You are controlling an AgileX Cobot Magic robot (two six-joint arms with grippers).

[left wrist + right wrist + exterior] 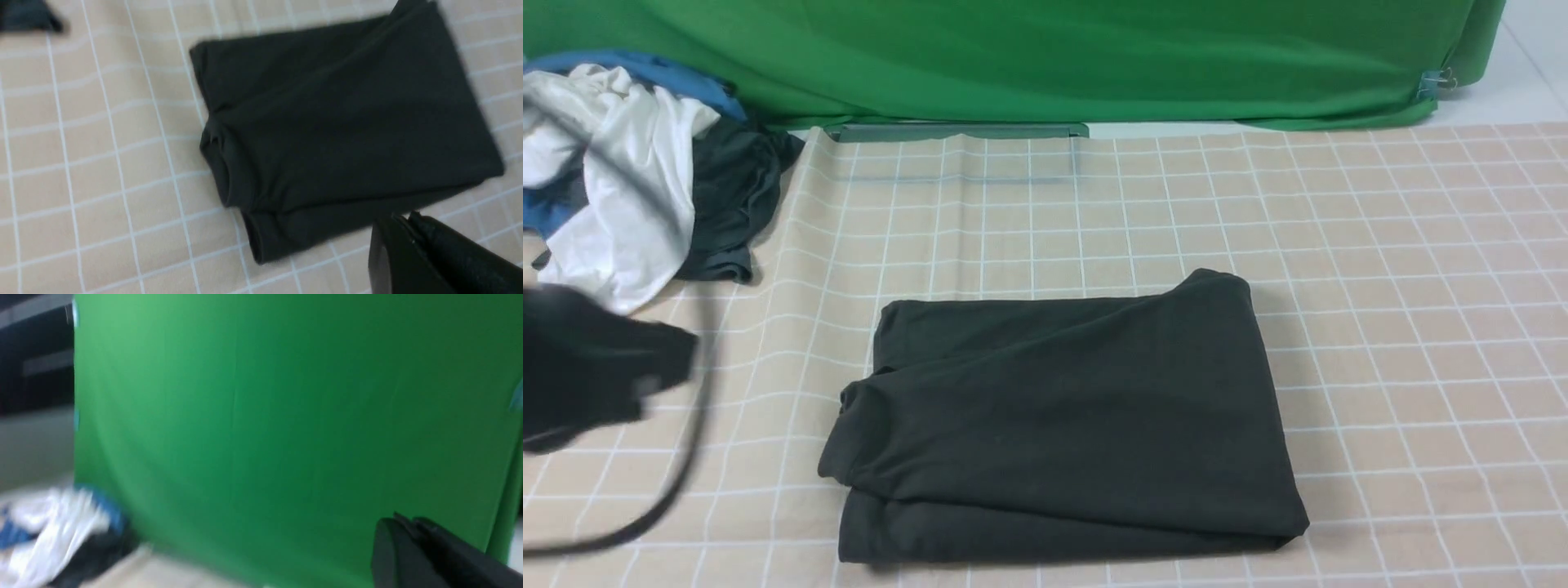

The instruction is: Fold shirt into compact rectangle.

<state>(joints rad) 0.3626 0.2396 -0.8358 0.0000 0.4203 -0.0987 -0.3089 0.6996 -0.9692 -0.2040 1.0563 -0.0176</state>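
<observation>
You have the large black soft-fabric shirt (1062, 416) lying folded into a compact, roughly rectangular stack on the bench's beige checked cloth (1421, 327); neither arm touches it. The fold looks essentially done. What I would still judge untidy is the rolled, bunched edge (216, 163) on the stack's left side, where a lower layer peeks out past the top one.

Your left gripper (408, 228) hangs clear of the shirt, high above the table and well off to its left, fingers clenched on nothing. Your right gripper (402, 526) is raised, facing the green backdrop (286, 416) well away from the shirt, fingers pressed together and empty. A pile of white, blue and dark garments (629, 171) sits beyond the shirt's far left corner.
</observation>
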